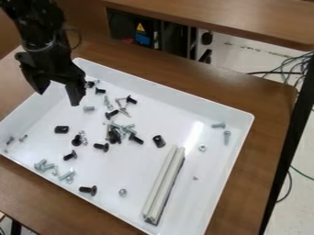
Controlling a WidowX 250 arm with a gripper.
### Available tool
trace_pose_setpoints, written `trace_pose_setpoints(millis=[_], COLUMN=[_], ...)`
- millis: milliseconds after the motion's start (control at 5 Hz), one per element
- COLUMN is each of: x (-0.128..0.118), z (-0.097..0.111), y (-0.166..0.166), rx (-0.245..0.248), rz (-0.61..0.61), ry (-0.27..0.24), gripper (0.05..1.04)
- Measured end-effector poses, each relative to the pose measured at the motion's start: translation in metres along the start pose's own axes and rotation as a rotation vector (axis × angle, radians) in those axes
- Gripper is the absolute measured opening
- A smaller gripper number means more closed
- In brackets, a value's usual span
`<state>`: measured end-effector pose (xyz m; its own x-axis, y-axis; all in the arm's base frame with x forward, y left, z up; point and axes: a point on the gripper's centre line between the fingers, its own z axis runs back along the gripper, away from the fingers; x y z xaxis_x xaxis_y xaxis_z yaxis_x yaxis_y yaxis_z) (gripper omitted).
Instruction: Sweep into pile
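Hanging above the tray (165, 92), the gripper (58, 98) has its fingers well apart and empty, probably so it can take the bar (164, 183) for sweeping the screws (103, 147).

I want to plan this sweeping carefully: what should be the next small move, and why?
The open black two-finger gripper should probably move toward the long, pale-grey, metal-looking bar: it could serve as a sweeper but lies across the white rectangular tray, and the black and silver metal screws are scattered.

Tool (58, 97) spread above a white tray (184, 97) — scattered screws (92, 190), a metal bar (164, 183) inside.
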<state>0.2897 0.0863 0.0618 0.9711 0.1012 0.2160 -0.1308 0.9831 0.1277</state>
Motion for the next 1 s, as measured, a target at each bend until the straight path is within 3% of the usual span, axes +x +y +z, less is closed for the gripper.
trace_pose_setpoints(millis=[200,400,600,800,1000], x=[-0.004,-0.012,-0.021,-0.027,-0.038], z=[-0.005,0.008,0.032,0.04,0.03], y=[-0.003,-0.032,-0.077,-0.109,-0.145], rx=[-0.009,-0.095,-0.128,-0.15,-0.178], rz=[0.0,-0.036,-0.113,-0.138,-0.196], ry=[0.022,0.037,-0.009,-0.024,0.006], gripper=[0.999,0.999,0.999,0.999,0.999])
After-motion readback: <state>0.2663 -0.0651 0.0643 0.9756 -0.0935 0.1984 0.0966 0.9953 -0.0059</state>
